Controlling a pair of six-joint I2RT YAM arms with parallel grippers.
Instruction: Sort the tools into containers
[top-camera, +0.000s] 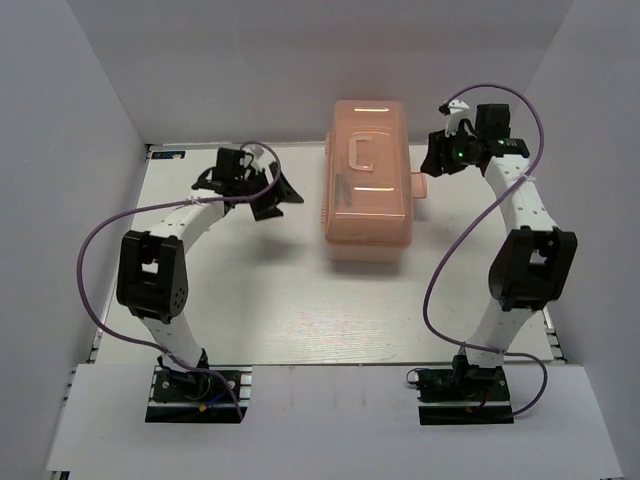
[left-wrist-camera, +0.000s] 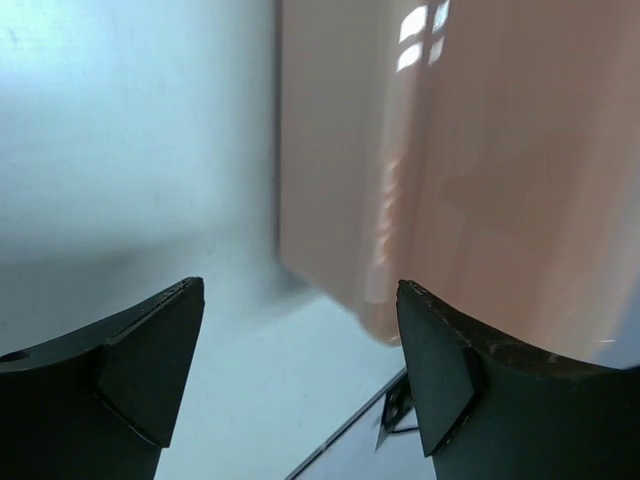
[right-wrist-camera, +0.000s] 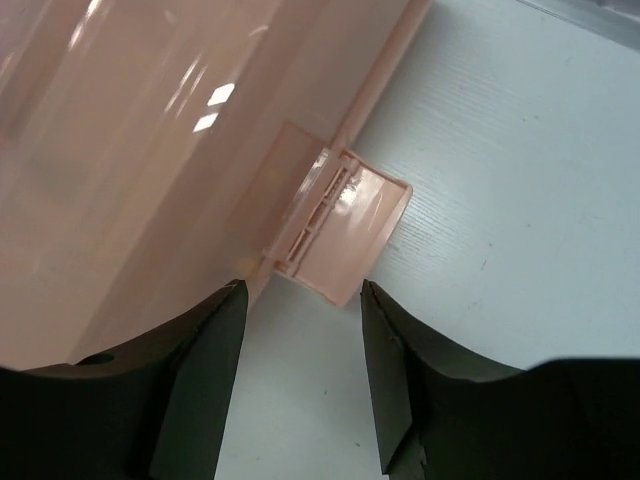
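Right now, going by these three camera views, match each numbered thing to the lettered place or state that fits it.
Things:
1. salmon-pink translucent plastic toolbox
2. small pink latch flap
3. left tool
4. right tool

Places or states:
A. open, pointing at the latch flap
B. lid shut, standing on the white table
C. open, beside the toolbox's plain wall
D. jutting from the toolbox's right side

Pairs: 1-B, 2-D, 3-C, 4-A.
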